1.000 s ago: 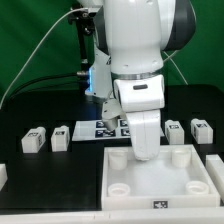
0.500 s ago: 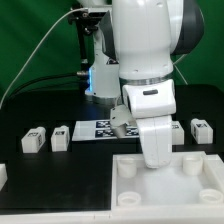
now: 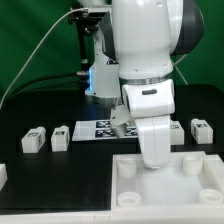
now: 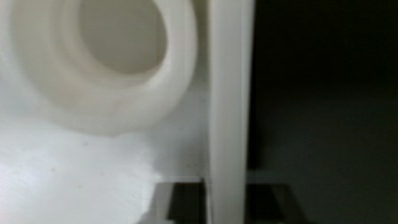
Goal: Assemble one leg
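blocky white leg (image 3: 35, 140), round-socketed tray (image 3: 160, 195)

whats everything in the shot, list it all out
legs: 4, white with black-and-white tags, two to the exterior view's left of the marker board, two to its right
white piece: 1, cut off at the exterior view's left edge, kind unclear
tray-like piece: 1, white, round corner sockets, front of the table
marker board: 1, white with tags, flat at mid-table
table: 1, black
backdrop: 1, green
arm: 1, white, centre, reaching down to the tray-like piece
gripper: 1, white, at that piece's wall; too blurred to tell open or shut
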`<action>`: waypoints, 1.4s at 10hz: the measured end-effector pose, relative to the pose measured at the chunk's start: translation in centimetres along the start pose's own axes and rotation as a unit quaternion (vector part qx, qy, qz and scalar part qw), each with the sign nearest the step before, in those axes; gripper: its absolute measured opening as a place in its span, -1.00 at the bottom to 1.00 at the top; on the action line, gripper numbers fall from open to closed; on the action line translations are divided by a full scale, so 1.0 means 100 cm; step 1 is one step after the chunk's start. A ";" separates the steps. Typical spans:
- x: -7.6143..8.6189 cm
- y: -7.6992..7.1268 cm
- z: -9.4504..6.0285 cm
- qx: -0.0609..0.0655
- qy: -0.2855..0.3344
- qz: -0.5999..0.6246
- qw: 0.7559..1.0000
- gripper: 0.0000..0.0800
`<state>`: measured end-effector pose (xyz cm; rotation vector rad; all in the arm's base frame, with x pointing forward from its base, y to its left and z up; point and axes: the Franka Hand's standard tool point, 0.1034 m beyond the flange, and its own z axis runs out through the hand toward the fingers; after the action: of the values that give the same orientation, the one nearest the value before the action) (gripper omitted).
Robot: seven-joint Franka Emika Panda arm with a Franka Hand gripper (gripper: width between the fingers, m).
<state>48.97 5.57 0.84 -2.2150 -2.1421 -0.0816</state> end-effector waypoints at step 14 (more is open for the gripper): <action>0.006 -0.002 -0.018 -0.012 -0.003 0.076 0.997 0.62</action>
<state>48.81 6.01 2.69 -2.3851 -1.9777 -0.0954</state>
